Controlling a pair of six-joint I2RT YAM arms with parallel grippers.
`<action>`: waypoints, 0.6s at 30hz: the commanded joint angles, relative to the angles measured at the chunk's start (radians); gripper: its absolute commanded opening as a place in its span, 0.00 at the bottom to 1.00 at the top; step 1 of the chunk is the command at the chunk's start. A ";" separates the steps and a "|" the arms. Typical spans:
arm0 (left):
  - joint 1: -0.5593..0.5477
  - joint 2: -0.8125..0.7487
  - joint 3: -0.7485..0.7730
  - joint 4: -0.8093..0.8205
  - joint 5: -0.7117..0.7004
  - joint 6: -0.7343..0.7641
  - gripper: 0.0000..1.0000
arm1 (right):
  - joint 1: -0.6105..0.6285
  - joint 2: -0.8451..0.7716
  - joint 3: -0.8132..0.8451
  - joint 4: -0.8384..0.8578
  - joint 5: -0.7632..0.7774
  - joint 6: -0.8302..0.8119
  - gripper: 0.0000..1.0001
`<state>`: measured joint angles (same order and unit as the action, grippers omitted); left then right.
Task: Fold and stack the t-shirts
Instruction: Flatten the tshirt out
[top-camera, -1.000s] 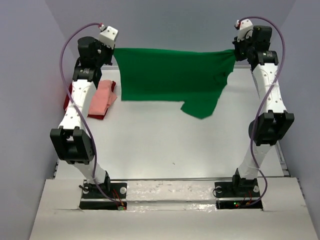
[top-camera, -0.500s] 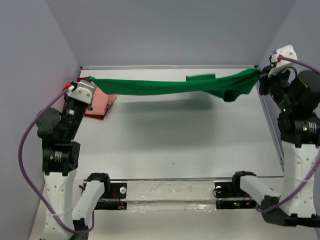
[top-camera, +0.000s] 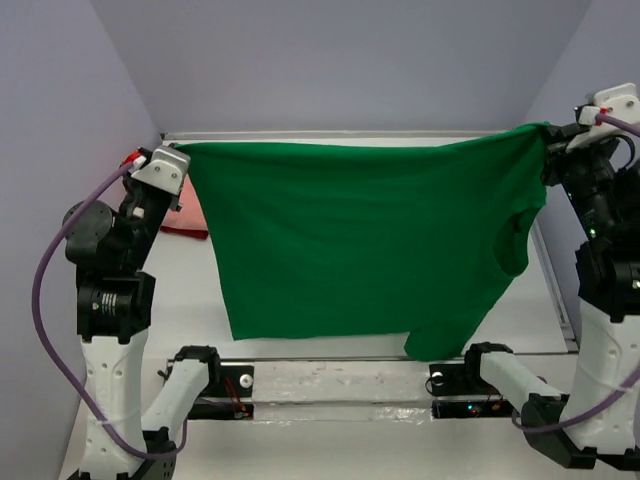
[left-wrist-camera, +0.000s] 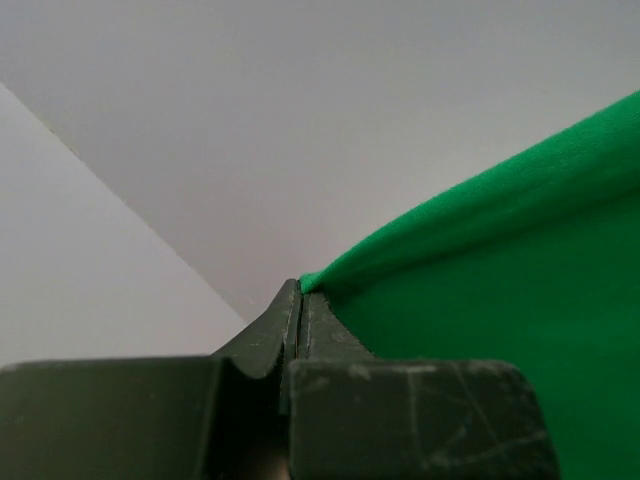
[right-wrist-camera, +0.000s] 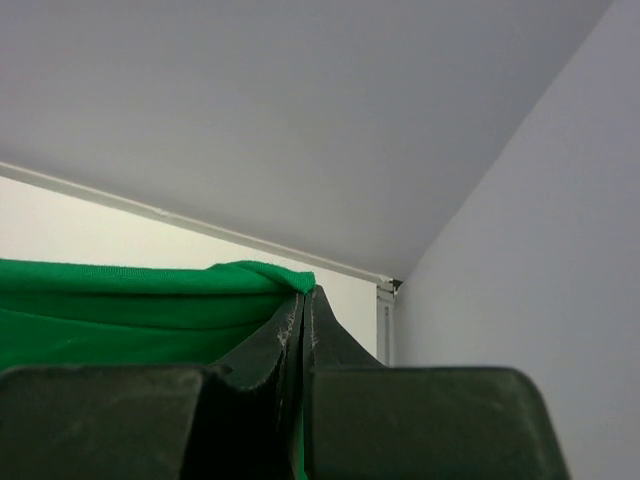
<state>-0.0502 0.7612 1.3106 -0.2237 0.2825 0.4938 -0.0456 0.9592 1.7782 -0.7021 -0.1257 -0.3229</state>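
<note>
The left gripper (top-camera: 181, 152) is shut tight on one top corner of the green t-shirt (top-camera: 350, 240). The right gripper (top-camera: 549, 135) is shut tight on the other top corner. The shirt hangs flat between them like a curtain. One sleeve (top-camera: 515, 235) droops under the right gripper. The pink t-shirt (top-camera: 192, 212) lies on the dark red t-shirt (top-camera: 182, 232), low down beside the left gripper.

I think the green shirt is light, soft and floppy. It bends anywhere. The corners look like good spots to hold. A hard tug might pull the thin cloth out.
</note>
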 joint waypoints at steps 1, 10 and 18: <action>0.009 0.121 -0.011 0.139 -0.037 0.023 0.00 | -0.007 0.148 -0.114 0.140 0.023 -0.016 0.00; 0.009 0.520 -0.192 0.430 -0.049 0.117 0.00 | -0.007 0.583 -0.324 0.435 0.008 -0.031 0.00; 0.007 0.981 -0.084 0.647 -0.272 0.183 0.96 | -0.007 1.016 -0.011 0.356 0.093 -0.073 0.90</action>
<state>-0.0502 1.6268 1.1309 0.2058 0.1715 0.6468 -0.0460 1.9469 1.6184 -0.3954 -0.0902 -0.3725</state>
